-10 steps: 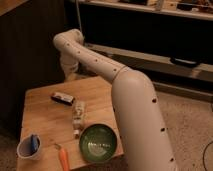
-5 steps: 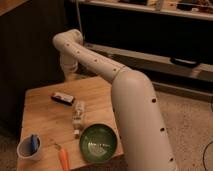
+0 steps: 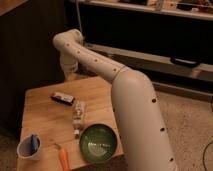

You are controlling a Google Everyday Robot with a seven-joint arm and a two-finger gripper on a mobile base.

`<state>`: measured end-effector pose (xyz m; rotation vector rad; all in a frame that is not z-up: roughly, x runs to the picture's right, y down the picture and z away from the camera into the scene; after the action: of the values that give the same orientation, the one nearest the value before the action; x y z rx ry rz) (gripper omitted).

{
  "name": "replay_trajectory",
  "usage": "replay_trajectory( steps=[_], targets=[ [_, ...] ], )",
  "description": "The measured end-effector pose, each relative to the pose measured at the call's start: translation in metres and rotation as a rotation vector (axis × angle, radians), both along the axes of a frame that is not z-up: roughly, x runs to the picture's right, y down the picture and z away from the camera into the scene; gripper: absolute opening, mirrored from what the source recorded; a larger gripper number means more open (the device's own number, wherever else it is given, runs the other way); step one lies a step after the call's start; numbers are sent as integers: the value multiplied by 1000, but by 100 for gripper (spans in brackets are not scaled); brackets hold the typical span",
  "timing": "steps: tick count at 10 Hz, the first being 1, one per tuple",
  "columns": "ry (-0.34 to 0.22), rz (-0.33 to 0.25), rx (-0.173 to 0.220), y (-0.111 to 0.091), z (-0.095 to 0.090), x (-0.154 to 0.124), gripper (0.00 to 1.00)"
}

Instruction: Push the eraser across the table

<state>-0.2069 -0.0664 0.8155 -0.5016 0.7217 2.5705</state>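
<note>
Small flat black eraser (image 3: 63, 98) with a pale top strip, lying flat near the far edge of the light wooden plank table (image 3: 42, 117), end effector (image 3: 71, 76) hanging just behind it.

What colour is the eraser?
The eraser is black with a pale top strip (camera view); the end effector hangs beyond it at the far edge of the table.

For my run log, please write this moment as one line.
gripper: at far edge of table, apart from eraser | eraser: flat on table, untouched
</note>
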Motion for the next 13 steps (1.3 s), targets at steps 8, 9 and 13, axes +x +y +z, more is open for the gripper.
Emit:
replay_trajectory(
  steps=[8,9,13],
  targets=[
    [276,304,28,-11,1,5,7],
    [355,412,48,-12,-2,11,1],
    [571,824,87,-10,-21,27,0]
  ],
)
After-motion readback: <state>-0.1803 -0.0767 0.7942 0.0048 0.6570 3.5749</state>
